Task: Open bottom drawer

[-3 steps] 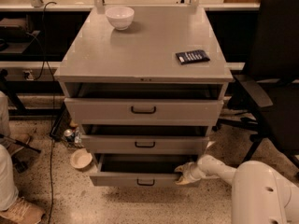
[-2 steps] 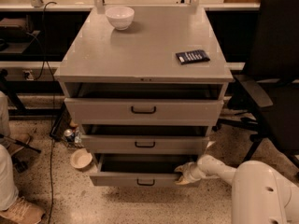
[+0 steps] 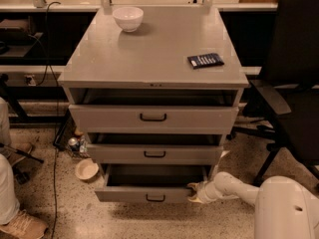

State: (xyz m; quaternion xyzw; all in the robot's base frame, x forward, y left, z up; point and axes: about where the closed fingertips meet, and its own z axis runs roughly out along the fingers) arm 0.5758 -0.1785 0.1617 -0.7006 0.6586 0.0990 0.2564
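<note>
The bottom drawer [image 3: 124,195] sits lowest in the grey cabinet [image 3: 149,54], just above the floor. It stands out further than the two above it, showing a dark inside behind a low grey front with a small black handle [image 3: 155,198] at centre. The gripper [image 3: 196,193] is at the front's right end; I can't tell whether it is clamped there.

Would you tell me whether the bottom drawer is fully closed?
No, the bottom drawer stands pulled out, its dark inside showing, with the pincer at its right front corner.
</note>
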